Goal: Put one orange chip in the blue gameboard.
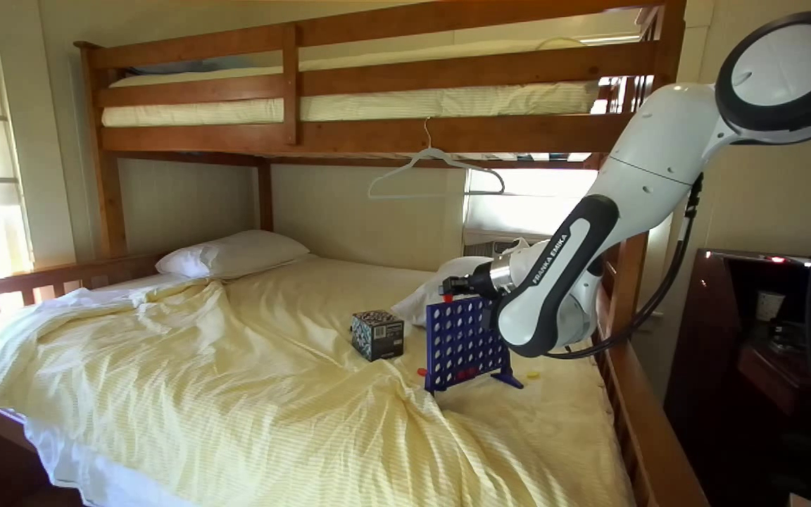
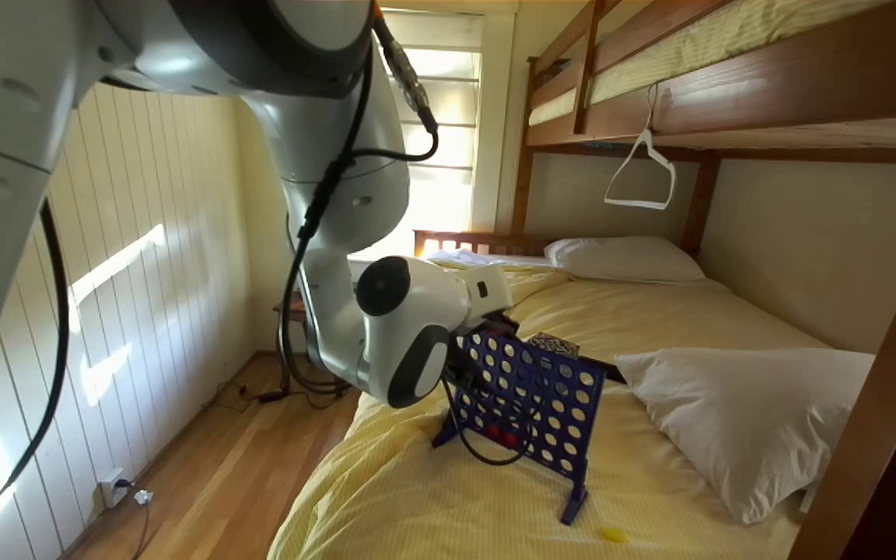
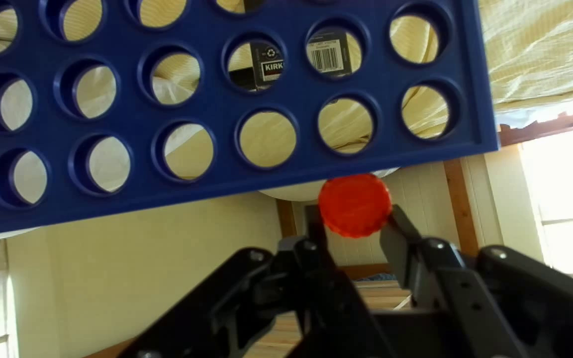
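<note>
Blue gameboard (image 3: 221,107) is showing smooth, satin plastic | orange chip (image 3: 355,205) is showing glossy plastic | bedspread (image 1: 236,380) is showing matt, wrinkled cloth | bed frame (image 2: 751,89) is showing glossy wood

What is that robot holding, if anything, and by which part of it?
An orange-red chip, pinched by opposite sides of its rim in the gripper, right by the top edge of the blue gameboard.
</note>
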